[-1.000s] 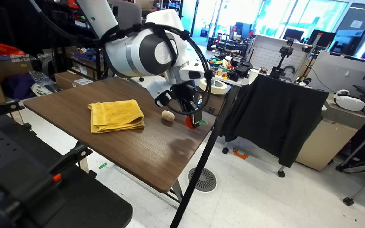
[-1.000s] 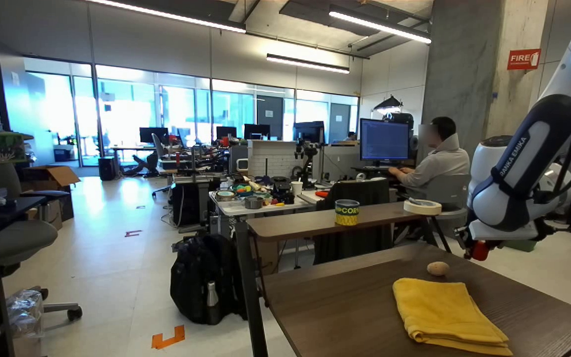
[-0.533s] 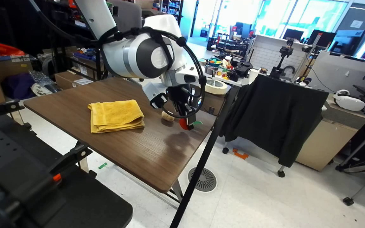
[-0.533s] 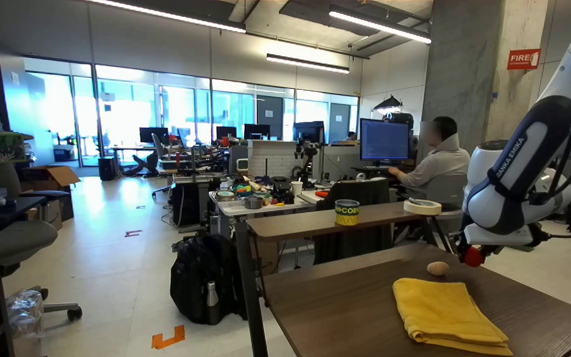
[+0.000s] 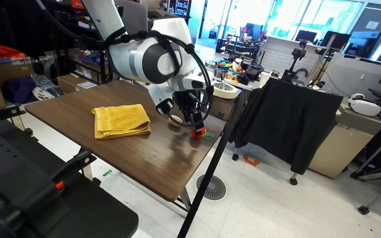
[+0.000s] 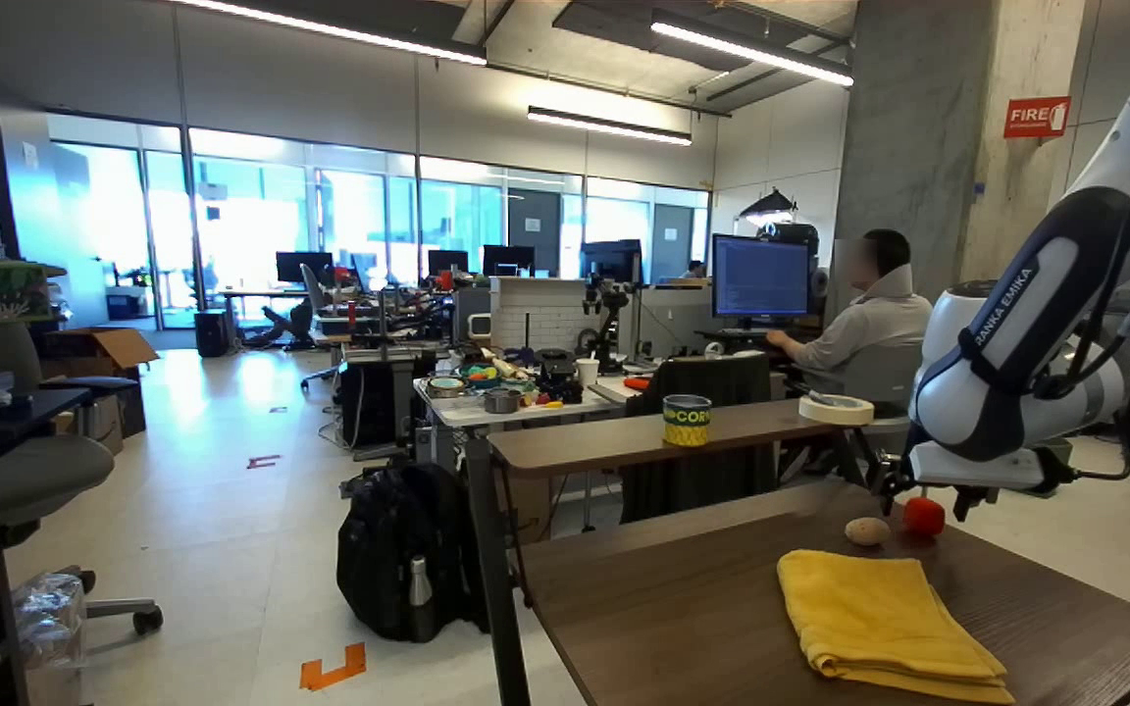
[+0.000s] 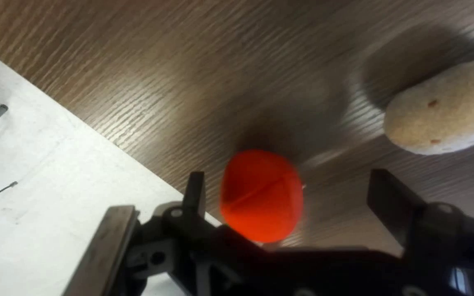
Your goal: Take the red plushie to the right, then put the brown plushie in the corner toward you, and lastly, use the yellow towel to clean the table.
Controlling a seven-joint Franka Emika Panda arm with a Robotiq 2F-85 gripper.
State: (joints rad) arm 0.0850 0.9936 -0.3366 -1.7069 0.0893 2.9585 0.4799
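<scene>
My gripper (image 7: pixel 287 181) stands open, its fingers (image 7: pixel 195 193) wide apart in the wrist view. Between them is the red plushie (image 7: pixel 261 195), closer to the left finger, with a gap on both sides. In an exterior view the red plushie (image 6: pixel 923 517) is at the tabletop; whether it fully rests there I cannot tell. A green part (image 5: pixel 208 135) sticks out beside it. The oblong brown plushie (image 7: pixel 442 109) lies close by on the table, and also shows as the brown plushie (image 6: pixel 866 531). The folded yellow towel (image 5: pixel 122 121) lies flat, away from the gripper.
The brown table (image 5: pixel 144 158) has an edge close to the red plushie. A raised shelf (image 6: pixel 585 446) along one side carries a can (image 6: pixel 687 420) and a tape roll (image 6: pixel 836 409). A black post (image 5: pixel 207 168) stands by the table. A person (image 6: pixel 869 304) sits behind.
The gripper has come down and shifted toward the brown plushie, carrying the red plushie. Its jaws have opened and let the red plushie go. Towel and brown plushie have not moved.
</scene>
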